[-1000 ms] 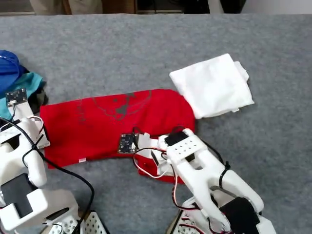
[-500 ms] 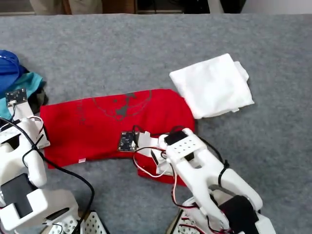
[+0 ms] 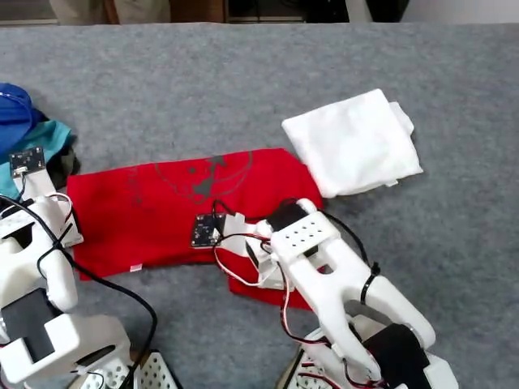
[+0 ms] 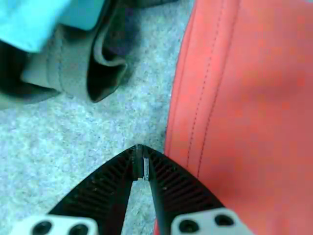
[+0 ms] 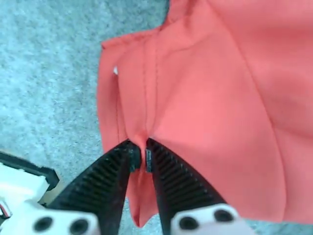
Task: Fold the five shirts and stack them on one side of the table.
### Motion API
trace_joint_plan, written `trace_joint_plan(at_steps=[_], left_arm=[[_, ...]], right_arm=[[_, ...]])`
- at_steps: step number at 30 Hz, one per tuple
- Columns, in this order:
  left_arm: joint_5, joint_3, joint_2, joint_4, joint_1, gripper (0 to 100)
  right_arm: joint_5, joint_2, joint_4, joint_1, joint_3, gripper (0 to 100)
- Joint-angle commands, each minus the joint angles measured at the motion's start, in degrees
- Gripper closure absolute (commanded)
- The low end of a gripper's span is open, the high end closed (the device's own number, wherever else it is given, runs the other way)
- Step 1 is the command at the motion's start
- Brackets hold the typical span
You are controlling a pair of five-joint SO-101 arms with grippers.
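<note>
Red shirt [image 3: 154,215] lies across the table [image 3: 243,73] as a long band; right gripper [image 5: 141,157] pinches a ridge of cloth at its near edge, presumably to carry that end over for the cross-fold. Left gripper [image 4: 141,164] sits pressed together at the opposite hem, likely as anchor; whether it traps cloth I cannot tell. Folded white shirt [image 3: 353,143] lies at the red one's far corner, seeding the stack; blue and teal shirts [image 3: 24,130] wait unfolded beside the left arm.

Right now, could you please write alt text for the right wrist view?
The right hand is shut on a raised fold of the red shirt near its stitched edge, with the grey table beside it.
</note>
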Motion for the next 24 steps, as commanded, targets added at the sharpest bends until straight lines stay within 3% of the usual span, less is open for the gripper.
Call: trace_joint_plan(at_steps=[1, 13, 24], left_arm=[[0.79, 0.09, -1.45, -0.62, -0.70, 98], [0.79, 0.09, -1.45, -0.62, -0.70, 98], [0.79, 0.09, -1.45, -0.62, -0.70, 98]], right_arm=[[-0.53, -3.30, 0.53, -0.31, 0.31, 99.6], [-2.90, -18.59, 5.98, -0.66, 1.45, 99.6], [-2.55, -18.95, 0.97, -0.66, 11.03, 99.3]])
